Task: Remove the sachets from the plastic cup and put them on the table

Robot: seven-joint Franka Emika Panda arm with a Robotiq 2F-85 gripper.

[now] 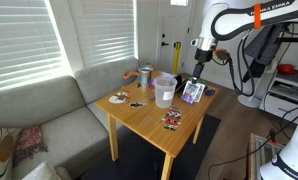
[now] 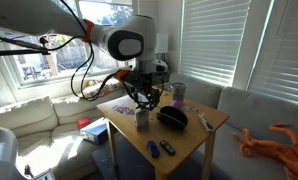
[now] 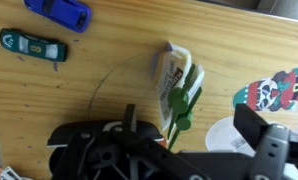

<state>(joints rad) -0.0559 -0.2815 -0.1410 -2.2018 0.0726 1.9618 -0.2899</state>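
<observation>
In the wrist view the gripper (image 3: 189,118) is reaching in from the lower edge with its jaws standing apart. The sachets (image 3: 177,78) are showing between them, over the light-wood surface (image 3: 49,90), with green ends toward the gripper. In an exterior view the plastic cup (image 1: 164,90) is standing upright just left of the sachets, near the frame centre.

Robot arm (image 1: 235,17) in an exterior view carries lettering. The end reads "EMIKA" and the start is not legible. Print on the sachets (image 3: 177,80) in the wrist view is too blurred to read. Marks on the green packet (image 3: 34,45) are illegible too.
</observation>
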